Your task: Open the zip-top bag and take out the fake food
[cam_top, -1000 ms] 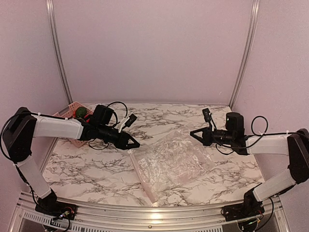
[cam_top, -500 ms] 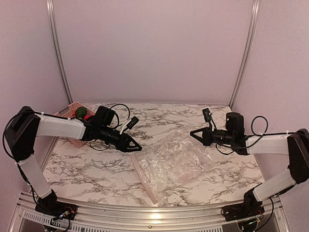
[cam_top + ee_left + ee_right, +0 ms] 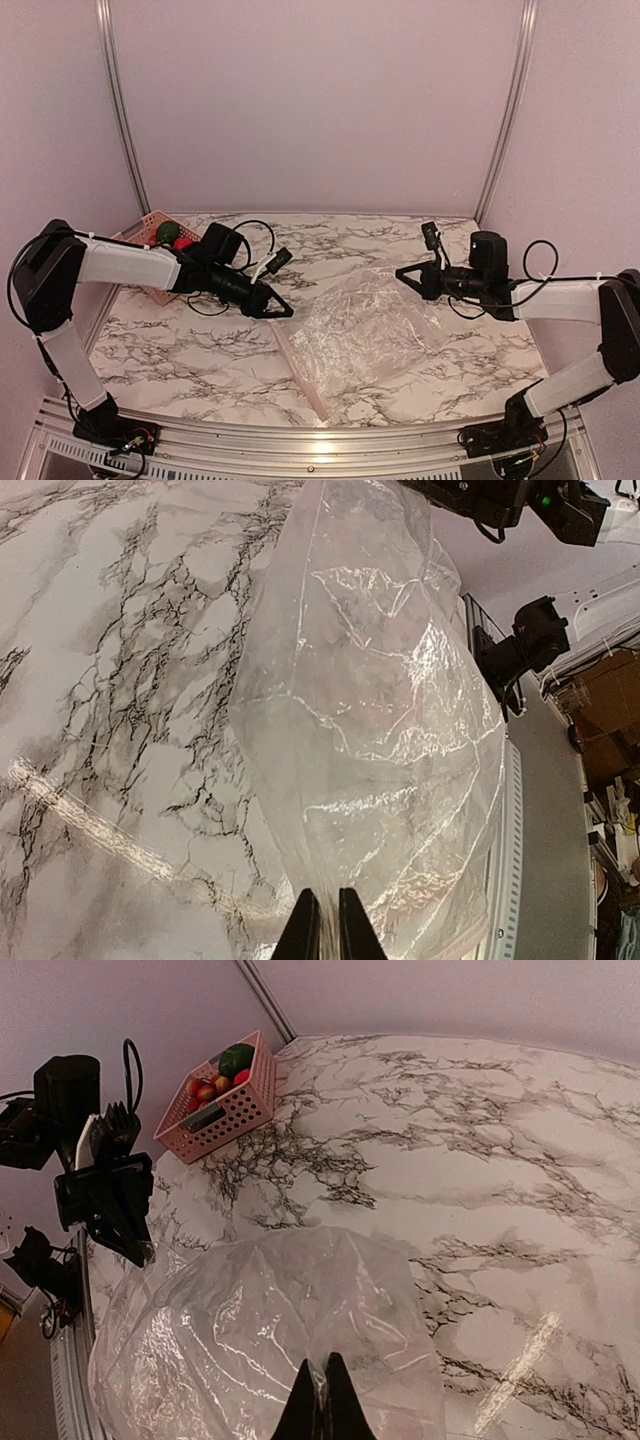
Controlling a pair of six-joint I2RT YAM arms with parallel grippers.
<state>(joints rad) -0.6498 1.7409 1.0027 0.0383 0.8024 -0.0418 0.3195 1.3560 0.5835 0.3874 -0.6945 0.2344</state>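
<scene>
1. Bag point(image 3: 360, 325) lies crumpled mid-table point(image 3: 190, 350).
2. Left gripper point(image 3: 322, 900) at bag's left corner: jaws almost together, film pinched between them.
3. Right gripper point(image 3: 322, 1365) at bag's far-right edge: jaws closed on film.
4. Food point(image 3: 225, 1068) sits in basket point(image 3: 240, 1110), well left of bag.

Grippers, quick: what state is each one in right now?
Left gripper: closed, pinching an edge of the plastic bag.
Right gripper: closed, pinching the bag on the opposite side.
</scene>
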